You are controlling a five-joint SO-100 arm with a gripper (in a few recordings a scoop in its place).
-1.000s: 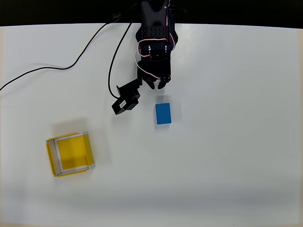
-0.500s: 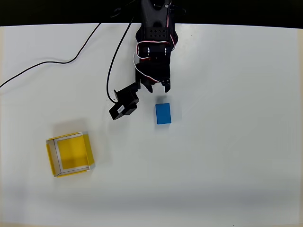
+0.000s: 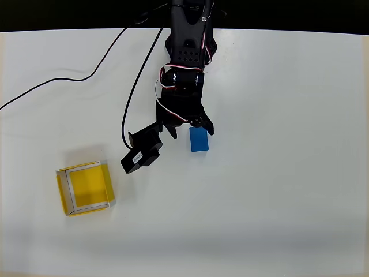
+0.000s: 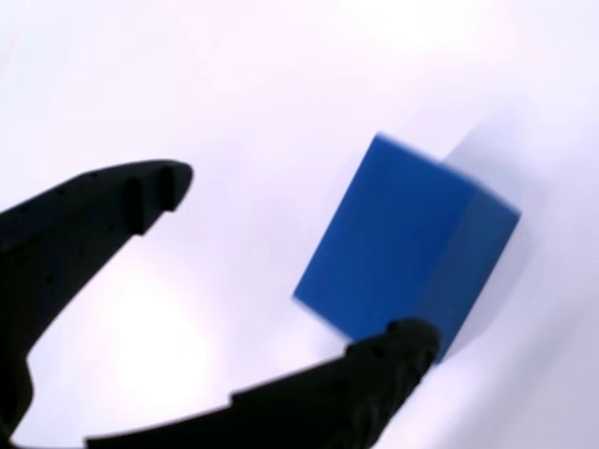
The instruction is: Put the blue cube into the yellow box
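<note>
While the blue cube (image 3: 199, 140) rests on the white desk (image 3: 277, 173), the end effector (image 4: 290, 271) hangs just beside it, fingers apart.

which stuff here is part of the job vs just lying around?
Part of the job:
- blue cube, on the table beside the hand's tips
- yellow box, apart from the cube at lower left in the overhead view
- hand, open

Just there:
- black cable across the white table
</note>
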